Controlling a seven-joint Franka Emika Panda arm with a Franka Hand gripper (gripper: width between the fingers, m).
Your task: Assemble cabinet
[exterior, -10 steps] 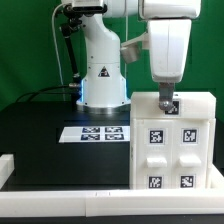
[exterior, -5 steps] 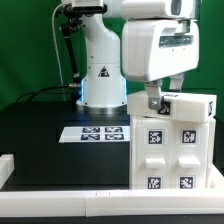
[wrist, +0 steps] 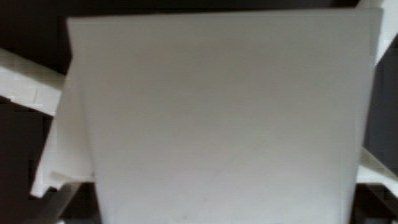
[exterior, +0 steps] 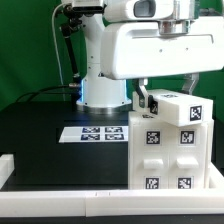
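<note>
the cabinet [exterior: 170, 150] stands upright on the black table [exterior: 45, 135] at the exterior view's right, its tagged drawer fronts facing the camera, just beside the marker board [exterior: 98, 132]. a white tagged top block [exterior: 178, 108] sits tilted on it, one end raised, not yet flush. the gripper [exterior: 145, 101] is at that block's raised end, partly hidden by the arm's wrist, with the fingers closed on the block, holding it. the wrist view shows only a white panel [wrist: 214, 110] close up. judging from this, doing the step well means lowering the block level — edges matched to the shell's walls — and pressing straight down, not sideways, so the cabinet does not tip or slide.
</note>
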